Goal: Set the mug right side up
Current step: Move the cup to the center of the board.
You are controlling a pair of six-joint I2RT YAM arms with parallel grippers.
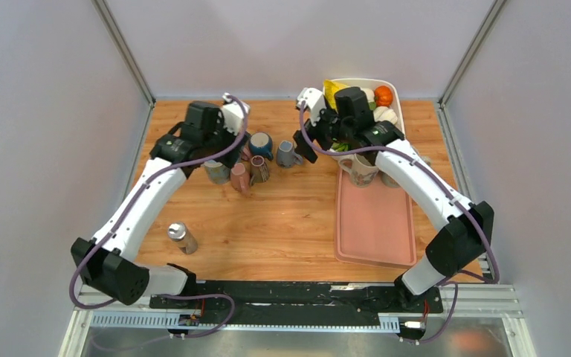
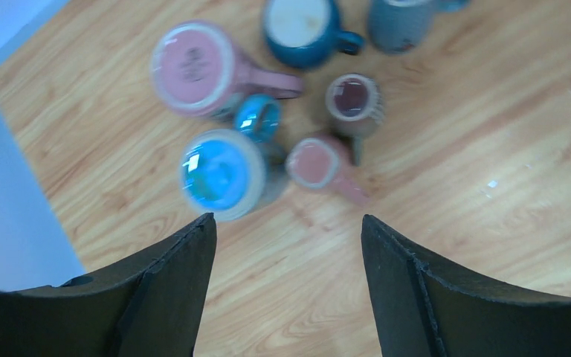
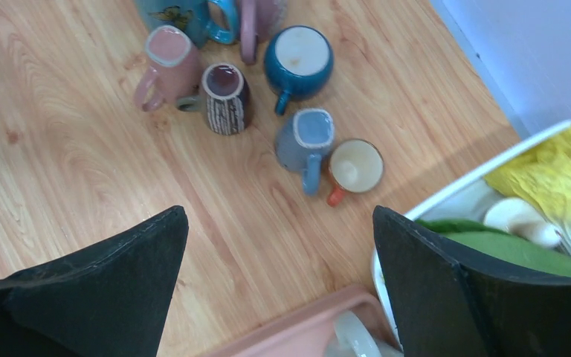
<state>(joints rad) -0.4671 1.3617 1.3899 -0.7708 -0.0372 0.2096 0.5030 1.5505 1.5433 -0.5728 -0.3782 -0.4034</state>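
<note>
Pink ceramic mug (image 2: 192, 68): stands rim-up in the cluster of mugs toward the far edge of the wooden counter (image 2: 461, 186), left of its middle, with its open mouth up and its handle sticking out toward the other mugs.
Handling: probably rigid, glazed and slick, with some weight to it. It would chip if dropped. The neighbouring mugs sit just beside it, so room is tight.
Where to hold: across the body from the open side, or by the handle. Turning it over would need a firm pinch.
Left gripper (image 2: 286, 223): jaws spread wide and empty, above the cluster, with the mug not between them.
Right gripper (image 3: 279, 216): likewise spread and empty.
Left wrist view: shows the open mouth, which is why I judge the mug to be upright.
Top view: the left arm hides the mug almost wholly.
Right wrist view: catches only a pink sliver at the frame's top edge.
</note>
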